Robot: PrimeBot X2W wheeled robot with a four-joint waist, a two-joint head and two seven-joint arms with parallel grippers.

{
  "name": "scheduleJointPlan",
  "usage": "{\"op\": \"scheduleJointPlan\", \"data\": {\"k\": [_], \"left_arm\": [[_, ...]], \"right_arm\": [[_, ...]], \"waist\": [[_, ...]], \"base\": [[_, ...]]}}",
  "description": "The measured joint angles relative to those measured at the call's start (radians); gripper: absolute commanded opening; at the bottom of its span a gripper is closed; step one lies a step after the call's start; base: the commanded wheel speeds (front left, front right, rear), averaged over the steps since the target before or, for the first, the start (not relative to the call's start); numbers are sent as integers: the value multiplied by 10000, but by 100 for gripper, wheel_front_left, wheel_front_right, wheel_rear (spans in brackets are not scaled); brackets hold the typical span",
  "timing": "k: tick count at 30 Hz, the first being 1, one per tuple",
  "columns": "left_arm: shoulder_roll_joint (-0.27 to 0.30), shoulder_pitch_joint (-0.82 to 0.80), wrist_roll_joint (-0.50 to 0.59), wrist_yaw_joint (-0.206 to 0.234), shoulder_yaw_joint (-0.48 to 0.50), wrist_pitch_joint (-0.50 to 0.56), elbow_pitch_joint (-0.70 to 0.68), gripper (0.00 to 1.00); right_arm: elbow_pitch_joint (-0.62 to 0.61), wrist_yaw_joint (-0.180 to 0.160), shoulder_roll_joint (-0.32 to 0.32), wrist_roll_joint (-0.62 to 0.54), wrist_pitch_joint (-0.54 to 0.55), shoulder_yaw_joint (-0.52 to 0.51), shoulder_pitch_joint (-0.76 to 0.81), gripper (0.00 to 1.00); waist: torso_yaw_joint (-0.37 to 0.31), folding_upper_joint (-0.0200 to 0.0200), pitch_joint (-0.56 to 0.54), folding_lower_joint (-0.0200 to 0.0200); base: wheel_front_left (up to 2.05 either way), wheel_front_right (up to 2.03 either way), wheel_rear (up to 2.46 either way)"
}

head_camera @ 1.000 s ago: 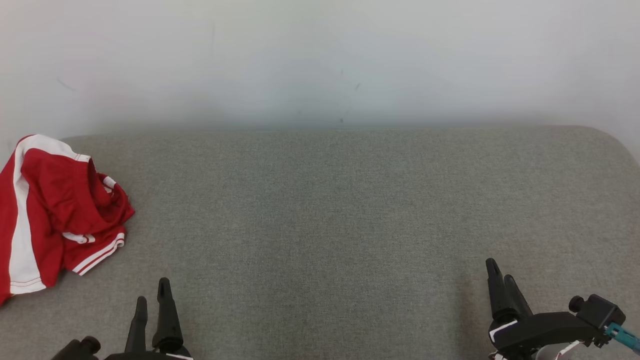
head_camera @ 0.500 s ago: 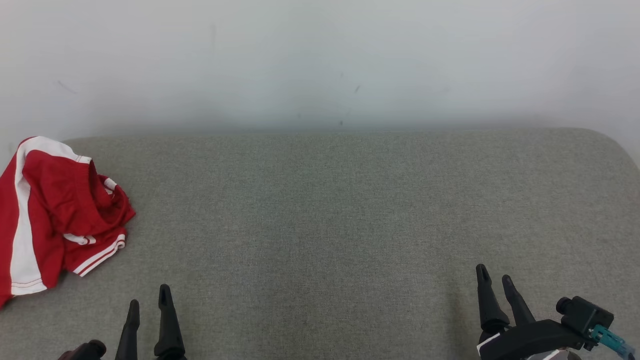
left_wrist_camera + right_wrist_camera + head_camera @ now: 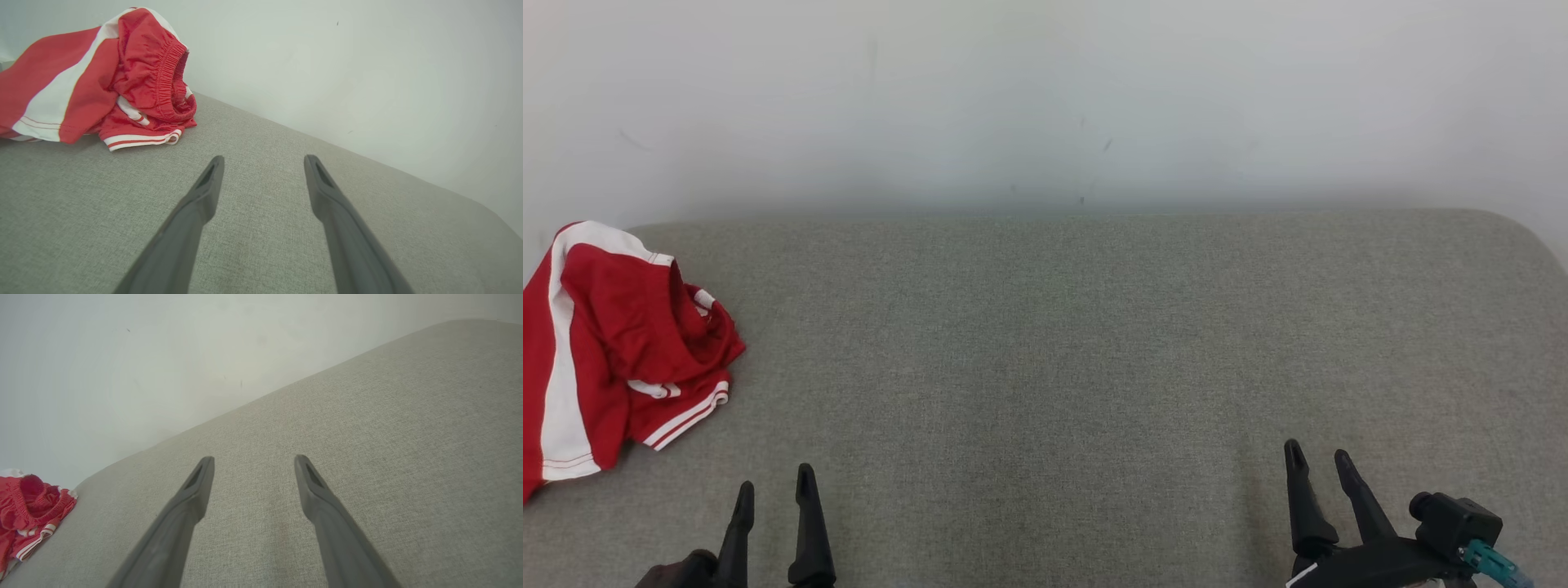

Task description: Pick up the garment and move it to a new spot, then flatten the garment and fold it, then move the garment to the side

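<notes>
While jaws gape empty, garment (image 3: pixel 605 327) crumpled left of them, apart.

- This is an indoor robot work station, most like a lab or a test room. Whether it sits inside a home cannot be told.
- A wide grey woven-fabric surface (image 3: pixel 1094 343) spreads from near to far. It looks padded, like a cushioned bench or bed top, and has a rounded corner at the far right.
- A plain white wall (image 3: pixel 1045 98) rises directly behind its far edge, with a few small dark scuffs near the middle.
- A crumpled red and white garment (image 3: pixel 613 327) lies on the surface at the far left, which suggests clothes are handled here.
- The left gripper (image 3: pixel 774 482) and right gripper (image 3: pixel 1316 453) at the near edge mark it as a robot's workplace.
</notes>
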Motion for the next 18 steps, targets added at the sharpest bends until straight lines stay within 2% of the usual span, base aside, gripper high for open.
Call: {"op": "scheduleJointPlan", "data": {"k": [10,18], "left_arm": [[52,131,905,-343,-56,-102,-29,100],[48,165,1557,-437,59,-192,-104,100]], "right_arm": [[-35,13,-6,-823,-360,92,136,100],[-104,15,-12,-1459,-614,153,274,100]], "waist": [[6,0,-15,0],[20,0,-63,0]], "base": [[0,0,0],[0,0,0]]}}
